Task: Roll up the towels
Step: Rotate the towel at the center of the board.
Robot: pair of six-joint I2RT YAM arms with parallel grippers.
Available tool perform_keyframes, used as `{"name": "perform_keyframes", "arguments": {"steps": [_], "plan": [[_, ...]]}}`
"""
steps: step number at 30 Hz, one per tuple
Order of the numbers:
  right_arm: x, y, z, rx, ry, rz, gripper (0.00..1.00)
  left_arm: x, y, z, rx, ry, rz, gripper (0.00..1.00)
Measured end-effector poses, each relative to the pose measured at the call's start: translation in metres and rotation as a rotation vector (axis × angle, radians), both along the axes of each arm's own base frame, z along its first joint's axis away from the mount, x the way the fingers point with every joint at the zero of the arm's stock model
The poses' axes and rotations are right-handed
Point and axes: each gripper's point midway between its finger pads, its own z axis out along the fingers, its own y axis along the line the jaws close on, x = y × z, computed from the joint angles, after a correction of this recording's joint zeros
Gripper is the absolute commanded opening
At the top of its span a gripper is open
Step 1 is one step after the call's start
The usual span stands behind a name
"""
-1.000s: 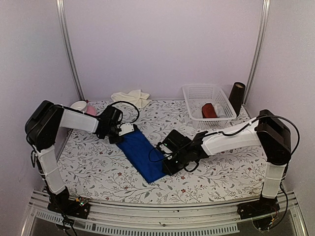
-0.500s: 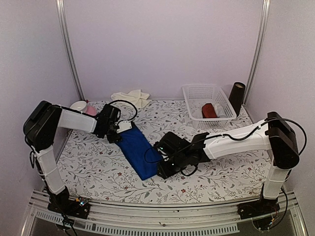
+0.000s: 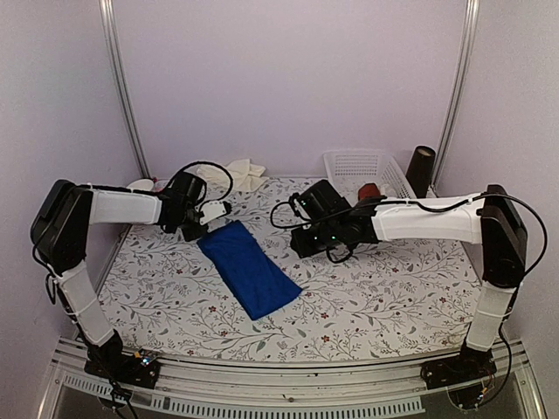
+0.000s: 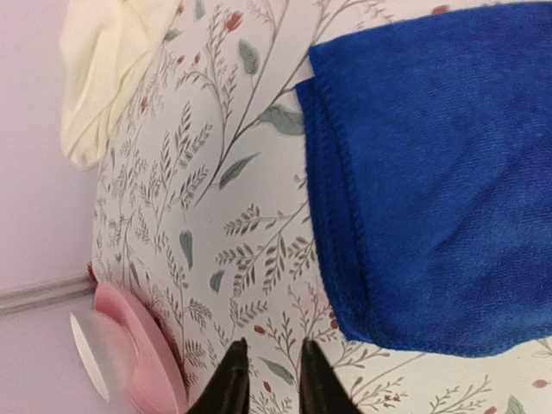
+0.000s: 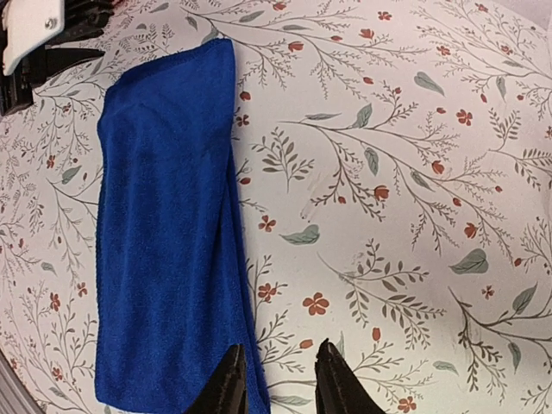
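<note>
The royal blue towel (image 3: 249, 271) lies flat on the table as a long folded strip, running from back left to front right. It also shows in the left wrist view (image 4: 440, 172) and the right wrist view (image 5: 168, 233). The cream towel (image 3: 243, 172) lies crumpled at the back wall, and shows in the left wrist view (image 4: 108, 69). My left gripper (image 3: 218, 211) is open and empty just beyond the blue towel's far end (image 4: 269, 384). My right gripper (image 3: 304, 243) is open and empty, raised to the right of the towel (image 5: 278, 384).
A white basket (image 3: 349, 166) at the back right holds a dark red roll (image 3: 371, 190). A black cylinder (image 3: 422, 170) stands beside it. A pink bowl (image 3: 144, 185) sits at the back left, close to my left gripper (image 4: 129, 345).
Both grippers dragged the blue towel left, then let it go. The right arm has lifted and swung back towards the basket. The left gripper has drawn back off the towel's far end.
</note>
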Motion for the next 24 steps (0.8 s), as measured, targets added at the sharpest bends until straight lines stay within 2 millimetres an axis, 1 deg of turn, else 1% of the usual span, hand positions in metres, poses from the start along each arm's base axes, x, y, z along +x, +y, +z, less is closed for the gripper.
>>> {"name": "perform_keyframes", "arguments": {"steps": [1, 4, 6, 9, 12, 14, 19, 22, 24], "plan": [[0.003, -0.002, -0.001, -0.002, -0.003, -0.005, 0.20, 0.002, -0.004, -0.002, -0.025, 0.028, 0.011, 0.00], [0.005, 0.000, -0.009, -0.016, -0.001, 0.008, 0.20, 0.006, -0.013, -0.006, -0.096, 0.080, 0.052, 0.00], [0.002, 0.001, -0.020, -0.029, 0.017, 0.025, 0.20, 0.001, -0.015, -0.013, -0.121, 0.122, 0.076, 0.00], [-0.006, -0.001, -0.044, -0.062, 0.057, 0.044, 0.20, -0.011, -0.011, -0.027, -0.124, 0.191, 0.104, 0.00], [-0.014, -0.008, -0.069, -0.106, 0.101, 0.056, 0.20, -0.022, -0.006, -0.037, -0.126, 0.248, 0.124, 0.00], [-0.019, -0.010, -0.080, -0.121, 0.124, 0.065, 0.20, -0.028, -0.001, -0.042, -0.128, 0.281, 0.134, 0.00], [-0.025, -0.008, -0.091, -0.126, 0.155, 0.086, 0.20, -0.037, 0.006, -0.053, -0.110, 0.327, 0.150, 0.00], [-0.030, -0.005, -0.098, -0.132, 0.164, 0.102, 0.20, -0.039, 0.010, -0.065, -0.084, 0.347, 0.161, 0.00], [-0.035, -0.003, -0.103, -0.141, 0.172, 0.116, 0.20, -0.032, 0.012, -0.066, -0.069, 0.324, 0.172, 0.00]]}}
